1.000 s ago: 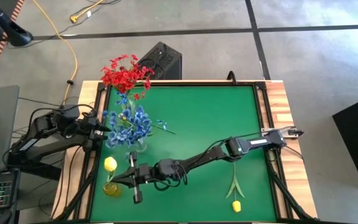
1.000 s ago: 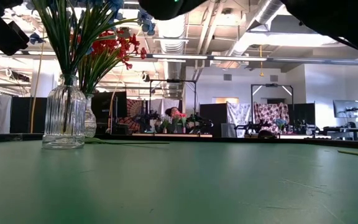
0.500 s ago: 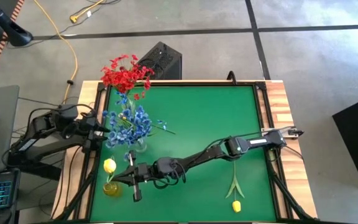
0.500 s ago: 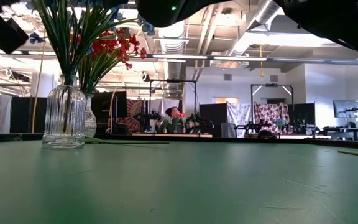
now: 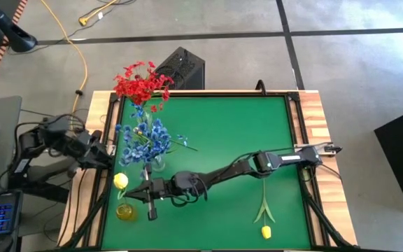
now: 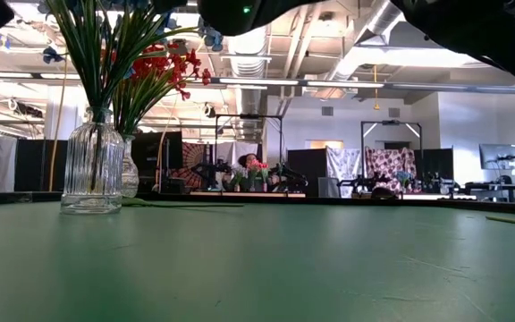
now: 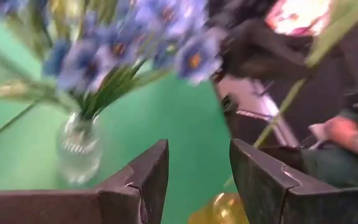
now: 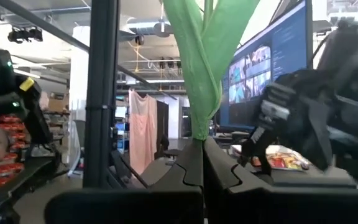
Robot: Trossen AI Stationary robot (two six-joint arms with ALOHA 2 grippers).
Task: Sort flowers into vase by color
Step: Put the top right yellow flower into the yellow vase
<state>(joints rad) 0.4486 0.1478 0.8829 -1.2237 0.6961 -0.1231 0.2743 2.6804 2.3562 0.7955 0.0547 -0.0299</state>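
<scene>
Left end effector [image 7: 197, 180] has pulled back off the counter's [image 5: 222, 133] left edge, away from the blue-flower vase [image 5: 152, 163] — fingers spread, empty. Right end effector [image 5: 147, 190] sits just below that vase, pinching a yellow tulip [image 5: 121, 182] over the amber vase [image 5: 125, 211]. Second tulip [image 5: 265, 230] lies well right — red flowers [image 5: 140, 85] above.

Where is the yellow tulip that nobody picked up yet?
In the high view, that yellow tulip lies flat on the green table, near its front edge on the right side, in front of the right arm and far from the vases.
</scene>
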